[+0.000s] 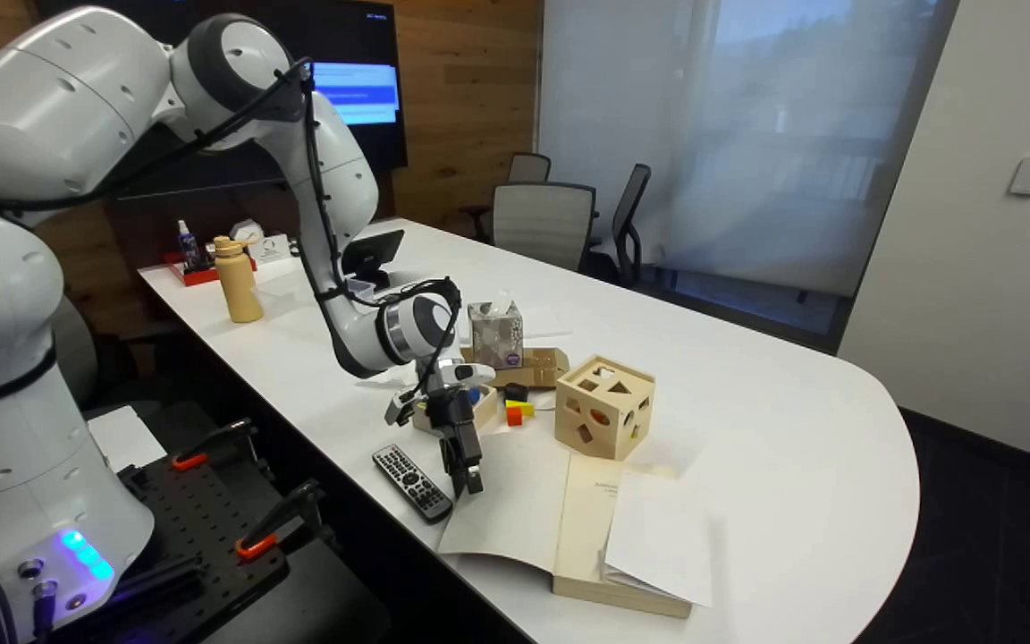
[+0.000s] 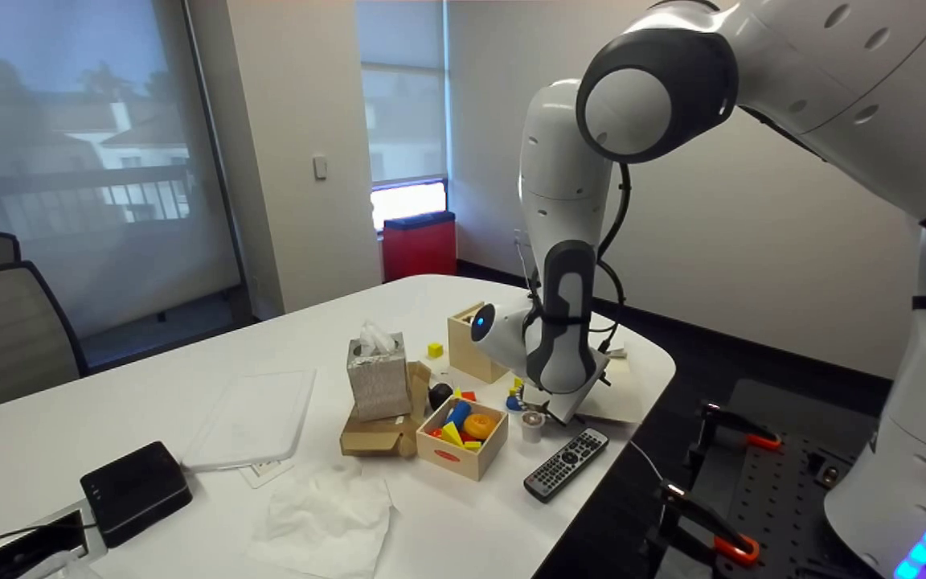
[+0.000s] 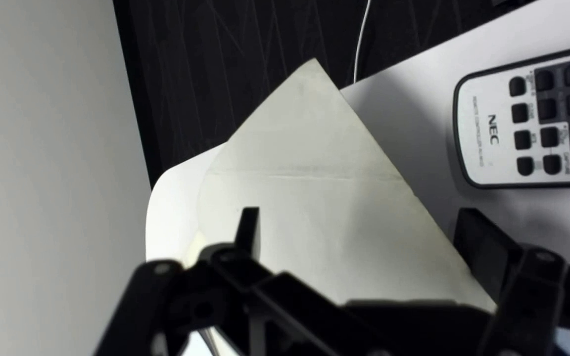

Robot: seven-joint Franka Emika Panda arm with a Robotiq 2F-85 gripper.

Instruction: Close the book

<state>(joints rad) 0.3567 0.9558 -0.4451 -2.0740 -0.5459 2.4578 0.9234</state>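
The book lies open near the table's rounded end, its right-hand pages point(image 1: 584, 514) facing up with loose white leaves point(image 1: 662, 537) on them. Its pale opened flap point(image 1: 515, 501) spreads toward the table edge; it also shows in an exterior view point(image 2: 620, 394). The navy outside of the cover is hidden. My gripper point(image 1: 466, 487) points down at the flap's outer edge, beside the remote. In the wrist view my gripper point(image 3: 359, 217) is open with nothing clamped. One finger is over the flap point(image 3: 314, 198), the other just beyond its edge. I cannot tell whether either touches it.
The black remote control point(image 1: 412, 483) lies beside the gripper. The wooden cube point(image 1: 604, 407) stands by the book's far end. A wooden box of toy blocks point(image 2: 463, 450), a tissue box point(image 2: 377, 378) and cardboard point(image 2: 379, 434) are close behind. The table edge runs near the flap.
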